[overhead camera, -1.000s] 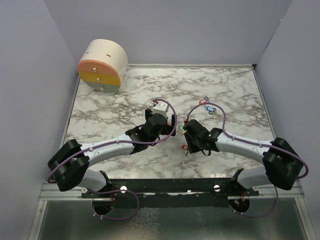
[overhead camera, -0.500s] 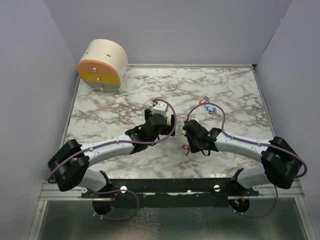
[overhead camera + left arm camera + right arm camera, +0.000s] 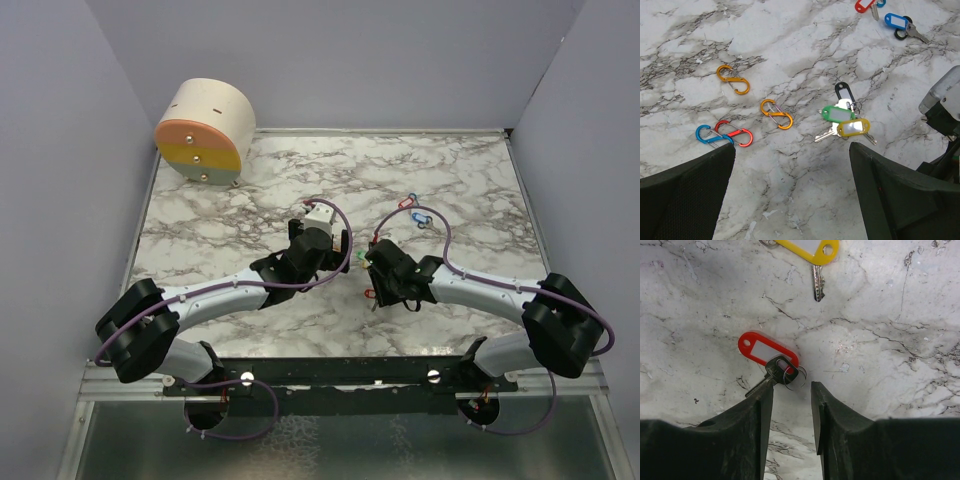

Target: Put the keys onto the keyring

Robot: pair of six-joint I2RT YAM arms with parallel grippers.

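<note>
Marble tabletop (image 3: 200,215): left fingers (image 3: 685,192) wide apart, empty; right fingers (image 3: 842,432) narrowly apart, tips beside red-tagged key (image 3: 768,353).

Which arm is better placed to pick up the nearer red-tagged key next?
Right. The right gripper sits low with the red-tagged key just ahead of its fingertips, jaws apart. The left gripper hangs wide open above the S-shaped clips instead.

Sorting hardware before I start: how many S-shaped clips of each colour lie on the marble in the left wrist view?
Orange clips: 2
Blue clip: 1
Red clip: 1
Total: 4
</note>
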